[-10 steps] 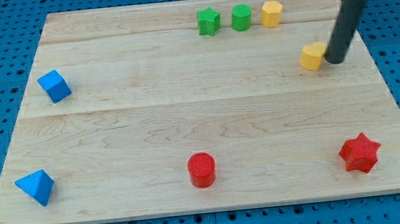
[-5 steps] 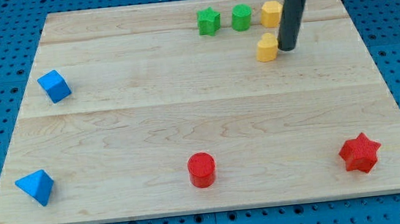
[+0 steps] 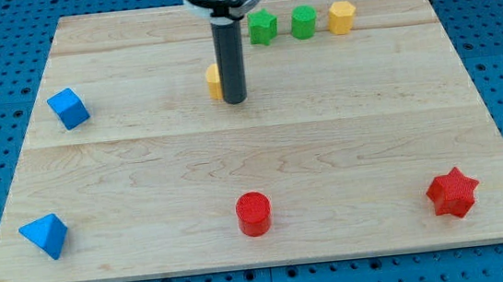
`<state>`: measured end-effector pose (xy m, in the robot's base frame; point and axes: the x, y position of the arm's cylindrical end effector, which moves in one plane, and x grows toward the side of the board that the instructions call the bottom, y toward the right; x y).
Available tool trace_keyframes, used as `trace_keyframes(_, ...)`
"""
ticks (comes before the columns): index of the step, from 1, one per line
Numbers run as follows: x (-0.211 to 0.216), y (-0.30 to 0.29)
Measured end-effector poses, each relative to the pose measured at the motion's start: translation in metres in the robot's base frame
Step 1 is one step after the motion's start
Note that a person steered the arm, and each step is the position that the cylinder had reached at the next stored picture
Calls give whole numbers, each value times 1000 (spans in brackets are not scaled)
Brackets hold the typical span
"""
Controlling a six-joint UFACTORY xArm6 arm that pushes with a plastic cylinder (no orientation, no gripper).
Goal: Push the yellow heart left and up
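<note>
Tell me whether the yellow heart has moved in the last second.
Yes. The yellow heart slid toward the view's left, from right of the green star to left of it, my tip alongside.

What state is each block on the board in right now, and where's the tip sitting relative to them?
my tip: down on the board, against the yellow heart's right side.
yellow heart: mostly hidden behind the rod, only its left edge shows.
yellow block: free, top row.
green star: free, top row.
green block: free, between them.
blue cube: free, left.
blue pyramid-like block: free, bottom left.
red cylinder: upright, bottom.
red star: free, bottom right.
</note>
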<state>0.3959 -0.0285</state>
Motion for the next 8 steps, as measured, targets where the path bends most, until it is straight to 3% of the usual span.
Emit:
trace_keyframes(3,-35,-39)
trace_keyframes(8,-101,-39)
